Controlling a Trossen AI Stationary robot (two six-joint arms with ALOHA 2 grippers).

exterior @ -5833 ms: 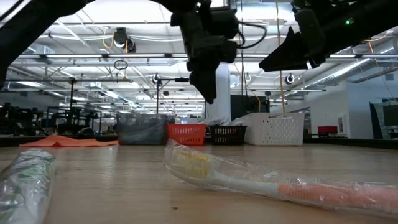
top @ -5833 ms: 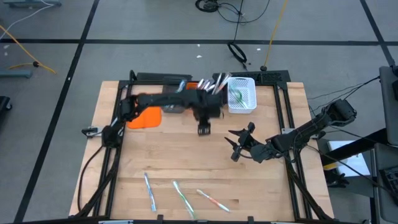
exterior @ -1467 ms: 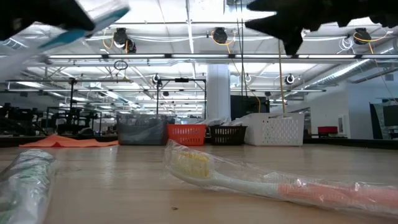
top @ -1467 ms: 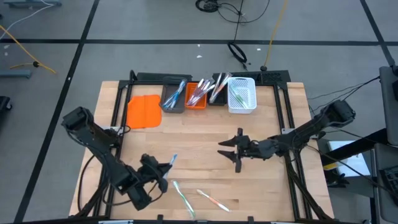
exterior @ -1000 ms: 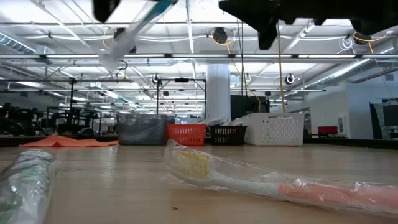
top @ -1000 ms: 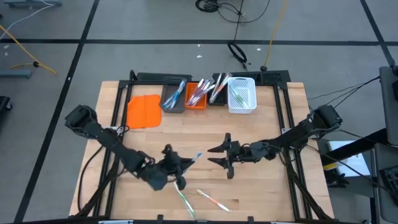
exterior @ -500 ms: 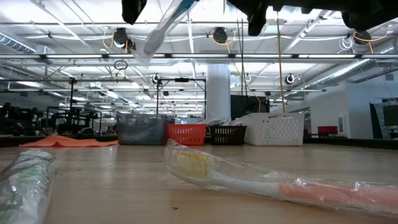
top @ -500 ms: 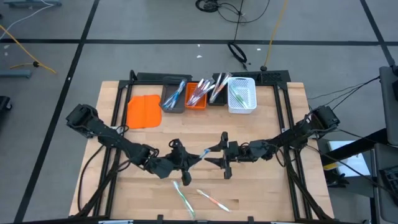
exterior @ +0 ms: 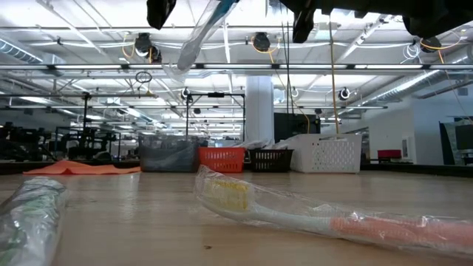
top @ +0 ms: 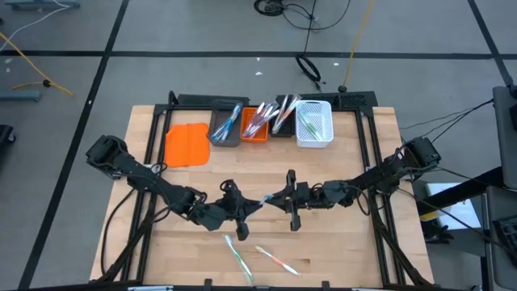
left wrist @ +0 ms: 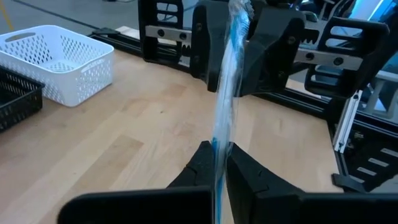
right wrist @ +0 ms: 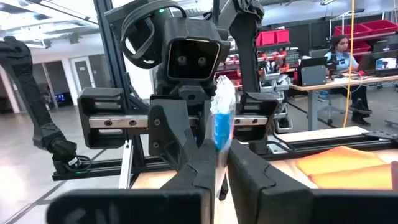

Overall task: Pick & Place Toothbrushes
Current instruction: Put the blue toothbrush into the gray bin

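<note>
The blue toothbrush [left wrist: 225,93], clamped in the left gripper [left wrist: 219,163], has just been pinched by the right gripper [right wrist: 217,163]; a mid-air handover is judged underway.

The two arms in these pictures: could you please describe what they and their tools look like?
Both the left arm and the right arm are dark, slim and jointed. Each tool is black, with two flat tapering fingers riding on a silver crossbar; the left tool carries a boxy black camera housing with two round lenses above it. Dark cables loop beside that housing.
</note>
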